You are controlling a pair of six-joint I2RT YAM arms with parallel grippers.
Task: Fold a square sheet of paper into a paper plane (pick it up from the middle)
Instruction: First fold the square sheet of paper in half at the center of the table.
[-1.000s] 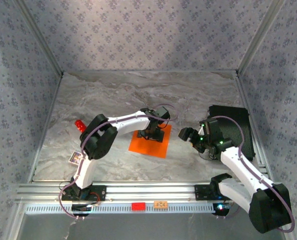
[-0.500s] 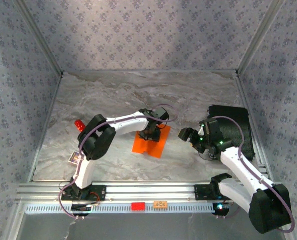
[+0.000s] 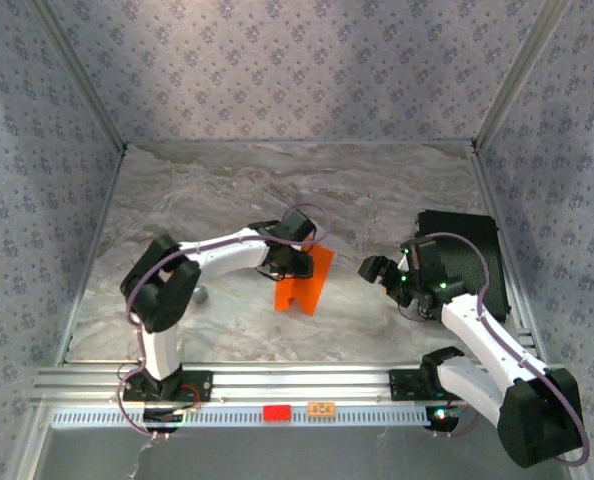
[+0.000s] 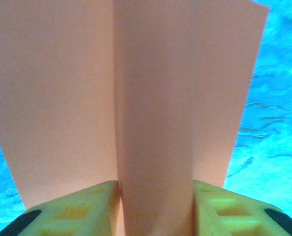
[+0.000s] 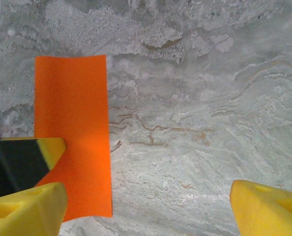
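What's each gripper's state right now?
Left gripper: closed on the square sheet of paper, pinching its middle into a fold.
Right gripper: open, holding nothing.

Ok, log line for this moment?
left tool: shut on middle of orange sheet | sheet: creased, halves flaring | right tool: open, empty

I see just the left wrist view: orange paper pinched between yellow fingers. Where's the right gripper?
Observer: From above, the right gripper hovers to the right of the paper, apart from it.
Operator: Open or shut?
Observer: Open. In the right wrist view its fingers stand wide apart.
Operator: Is the paper lying flat?
Observer: No. From above, it bends into two flaps hanging from the left gripper.
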